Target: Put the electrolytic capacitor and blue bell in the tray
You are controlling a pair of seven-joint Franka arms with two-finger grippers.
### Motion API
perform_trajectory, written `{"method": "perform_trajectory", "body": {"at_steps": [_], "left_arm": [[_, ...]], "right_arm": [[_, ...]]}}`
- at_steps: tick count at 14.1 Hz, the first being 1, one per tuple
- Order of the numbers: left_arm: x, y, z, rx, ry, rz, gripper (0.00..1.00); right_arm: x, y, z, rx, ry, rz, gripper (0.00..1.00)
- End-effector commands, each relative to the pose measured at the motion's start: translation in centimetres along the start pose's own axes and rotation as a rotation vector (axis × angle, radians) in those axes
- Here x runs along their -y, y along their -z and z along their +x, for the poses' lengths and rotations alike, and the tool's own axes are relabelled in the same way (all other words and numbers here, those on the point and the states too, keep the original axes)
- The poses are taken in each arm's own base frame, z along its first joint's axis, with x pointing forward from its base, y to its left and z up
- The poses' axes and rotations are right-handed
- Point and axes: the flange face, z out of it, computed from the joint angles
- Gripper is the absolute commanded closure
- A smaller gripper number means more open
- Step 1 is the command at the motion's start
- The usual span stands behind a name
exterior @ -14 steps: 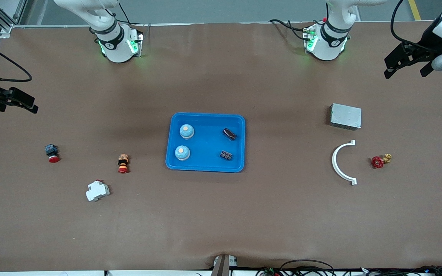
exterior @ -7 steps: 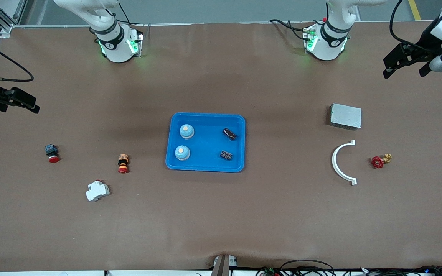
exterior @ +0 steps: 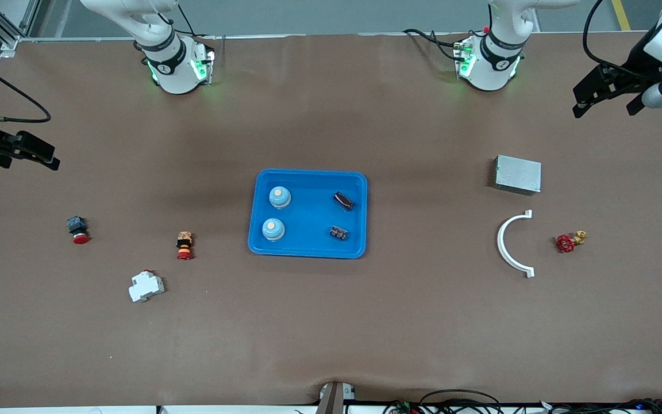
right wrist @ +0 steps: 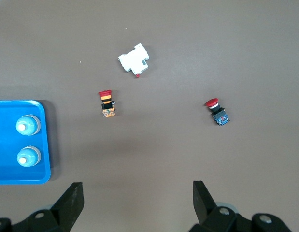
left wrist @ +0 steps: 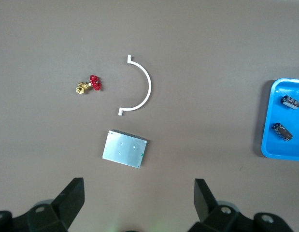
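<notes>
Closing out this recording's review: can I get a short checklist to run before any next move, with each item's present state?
1. Blue bells in the tray: two bells sit inside, ok.
2. Capacitors in the tray: two dark capacitors inside, ok.
3. Left hand open, holding nothing, at the left arm's end of the table: ok.
4. Right hand open, holding nothing, at the right arm's end: ok.
5. Any bell or capacitor outside the tray: none seen, ok.
</notes>
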Motion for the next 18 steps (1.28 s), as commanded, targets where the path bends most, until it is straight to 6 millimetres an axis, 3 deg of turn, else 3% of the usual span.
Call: {"method": "perform_trajectory", "body": {"at_steps": [1, 18], "left_arm": [[0.11, 0.20, 0.02, 0.024, -0.024, -0.020, 0.00], [-0.80, -0.25, -0.36, 0.050, -0.030, -0.015, 0.00]], "right_arm": [[0.52, 0.21, 0.35, 0.004, 0.003, -0.010, 0.00], [0.53, 0.15, 0.43, 0.003, 0.003, -0.010, 0.00]]}}
